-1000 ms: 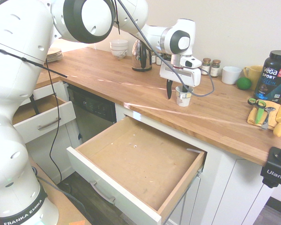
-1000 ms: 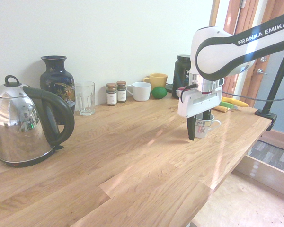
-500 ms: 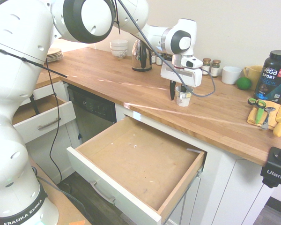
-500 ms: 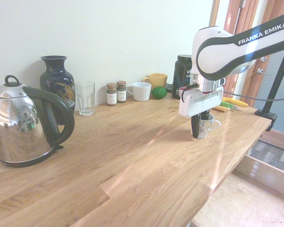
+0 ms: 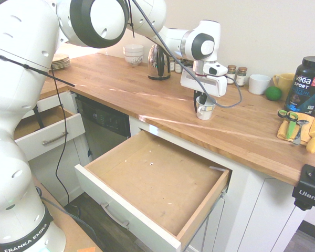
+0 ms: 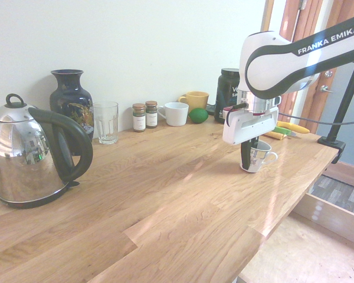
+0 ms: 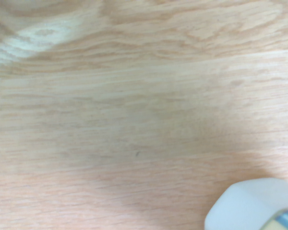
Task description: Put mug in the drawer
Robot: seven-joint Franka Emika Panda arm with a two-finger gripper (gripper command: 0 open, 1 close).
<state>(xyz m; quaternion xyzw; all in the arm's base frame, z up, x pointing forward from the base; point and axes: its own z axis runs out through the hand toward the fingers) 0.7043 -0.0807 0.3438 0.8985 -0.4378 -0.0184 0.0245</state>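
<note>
The mug (image 5: 205, 107) sits on the counter (image 5: 121, 84), behind the open drawer (image 5: 152, 181). The kettle (image 5: 158, 62) stands farther back by the wall.

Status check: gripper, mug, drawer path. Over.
Gripper shut on mug, pointing down. Mug on the countertop, not lifted. Drawer open below the counter edge, bottom bare; nothing in the way.

white mug (image 5: 205, 107) upright on counter, drawer (image 5: 152, 184) open

You could read "VEGA SPORT" on the black tub (image 5: 305, 84), "Ulanzi" on the black mount (image 5: 310, 193), and "FRANKA EMIKA" on the white arm (image 6: 318, 44).
</note>
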